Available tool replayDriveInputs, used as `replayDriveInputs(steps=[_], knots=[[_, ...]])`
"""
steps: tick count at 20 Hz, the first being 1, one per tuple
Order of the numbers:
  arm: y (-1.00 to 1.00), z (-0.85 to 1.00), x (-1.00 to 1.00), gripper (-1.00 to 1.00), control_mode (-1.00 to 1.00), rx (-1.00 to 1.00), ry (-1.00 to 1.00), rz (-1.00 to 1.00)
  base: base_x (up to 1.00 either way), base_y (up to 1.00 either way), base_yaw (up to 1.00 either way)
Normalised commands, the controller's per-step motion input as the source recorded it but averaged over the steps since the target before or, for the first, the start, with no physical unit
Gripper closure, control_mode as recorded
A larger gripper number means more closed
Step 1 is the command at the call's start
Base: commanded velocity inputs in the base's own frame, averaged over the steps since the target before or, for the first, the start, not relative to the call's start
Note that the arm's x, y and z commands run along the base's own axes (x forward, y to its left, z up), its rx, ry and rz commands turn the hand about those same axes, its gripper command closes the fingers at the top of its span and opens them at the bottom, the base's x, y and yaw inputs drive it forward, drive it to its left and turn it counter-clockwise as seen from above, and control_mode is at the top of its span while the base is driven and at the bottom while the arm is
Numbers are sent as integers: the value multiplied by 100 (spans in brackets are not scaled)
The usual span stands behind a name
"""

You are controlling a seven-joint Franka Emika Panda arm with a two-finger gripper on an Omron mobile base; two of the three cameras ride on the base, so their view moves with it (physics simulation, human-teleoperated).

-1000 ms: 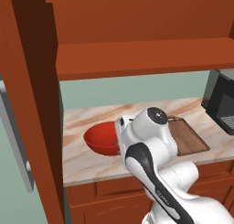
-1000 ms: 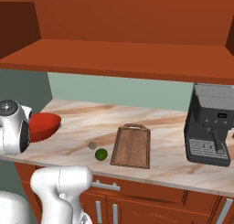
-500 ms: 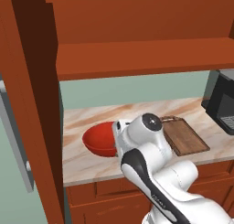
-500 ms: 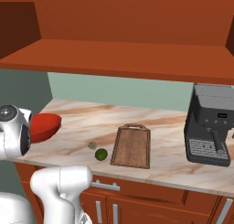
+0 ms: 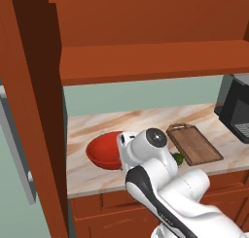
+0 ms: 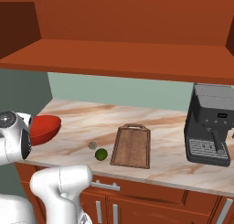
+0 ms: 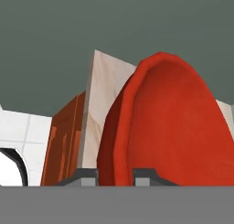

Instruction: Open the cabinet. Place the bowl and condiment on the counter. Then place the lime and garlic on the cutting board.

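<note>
Hand view has the tool (image 7: 115,173) clamped on the red bowl's (image 7: 173,127) rim above the counter (image 7: 104,95).

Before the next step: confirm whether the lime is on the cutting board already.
No. In the right base view the lime lies on the counter just left of the cutting board, beside the garlic.

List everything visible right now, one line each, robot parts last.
cabinet: 1, reddish-brown, above the counter, door open at left
counter: 1, beige marble-look
bowl: 1, red, counter's left end, rim between the fingertips
lime: 1, dark green, left of the board
garlic: 1, grey-beige, beside the lime
cutting board: 1, brown wood, mid-counter
coffee machine: 1, dark grey, right end
gripper: 1, dark tips, shut on the bowl's rim
</note>
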Motion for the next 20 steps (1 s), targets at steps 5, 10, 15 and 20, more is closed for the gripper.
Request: replayDriveInputs(steps=[5, 10, 15, 20], knots=[[6, -28, 7, 100, -100, 2, -5, 0, 0, 0, 0], [0, -22, 7, 100, -100, 5, -5, 0, 0, 0, 0], [0, -14, 9, 100, -100, 6, -5, 0, 0, 0, 0], [1, -14, 5, 100, -100, 4, -1, 0, 0, 0, 0]])
